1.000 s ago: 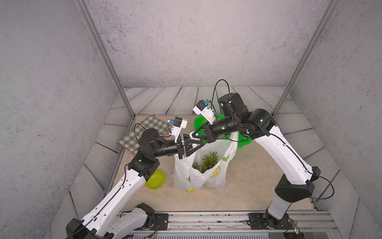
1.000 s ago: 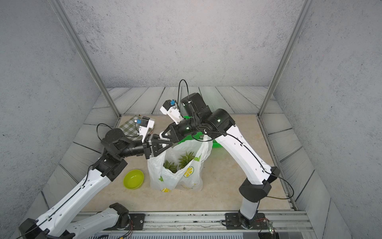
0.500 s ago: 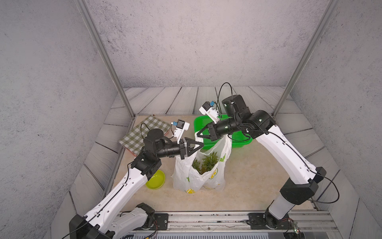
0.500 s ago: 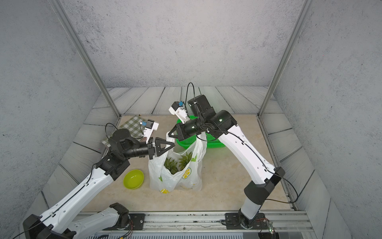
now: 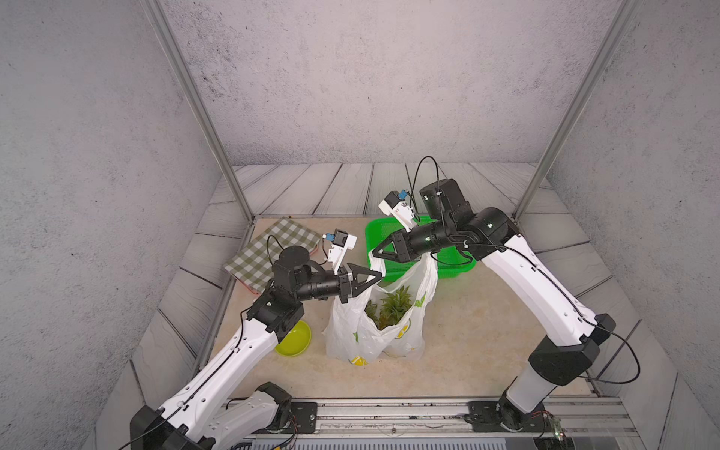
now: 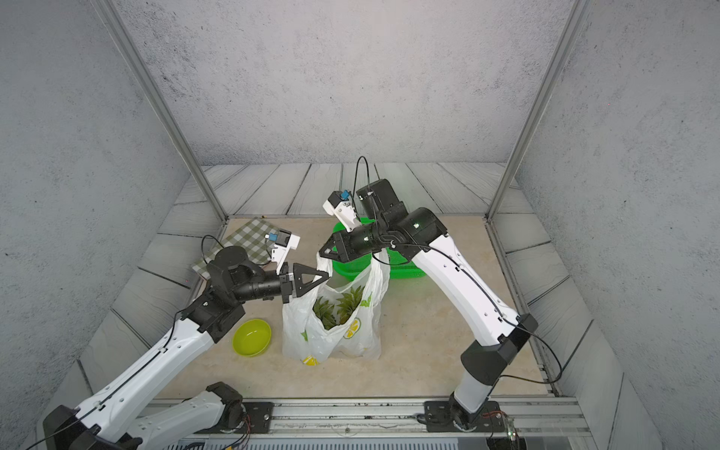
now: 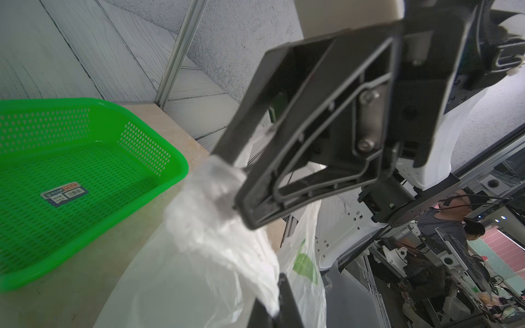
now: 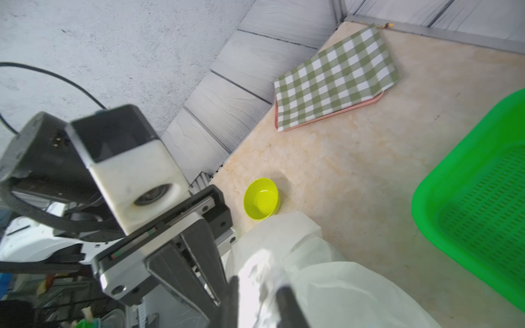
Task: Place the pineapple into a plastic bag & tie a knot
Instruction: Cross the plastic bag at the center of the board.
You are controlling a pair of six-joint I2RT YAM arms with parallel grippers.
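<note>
Left wrist view: left pincer [image 7: 271,309] clamps plastic bag [image 7: 199,269] edge (right pincer [image 7: 231,188] parted, hold unclear).

- I log the plastic bag [image 5: 350,335] upright at mid-table [image 5: 487,350].
- Pineapple [image 5: 393,307]: inside the bag.
- Bowl [image 5: 298,339]: on the table just beside the bag, at its 9 o'clock.
- Basket [image 5: 456,270]: behind the bag, at its 1 o'clock.
- Cloth [image 5: 269,249]: at the bag's 10 o'clock, behind the bowl.
- Left gripper [image 5: 380,276]: at the bag's mouth, 11 o'clock edge; right gripper [image 5: 373,252] just behind it.
</note>
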